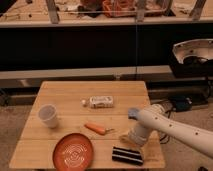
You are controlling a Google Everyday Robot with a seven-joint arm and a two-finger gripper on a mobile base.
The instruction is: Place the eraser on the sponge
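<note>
the eraser lies flat at the table's front edge, right of the plate. it is apart from the sponge, which shows behind the arm, so it is not yet placed. the gripper hangs just behind the eraser; whether it grasps anything i cannot tell.

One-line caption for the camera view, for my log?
Gripper low, just behind the eraser near the front edge of the table; sponge farther back, by the arm.

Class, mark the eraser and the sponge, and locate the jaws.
eraser [127,155]: camera view, middle of top face.
sponge [132,113]: camera view, exposed left edge.
jaws: camera view, close by the eraser's far edge.
</note>
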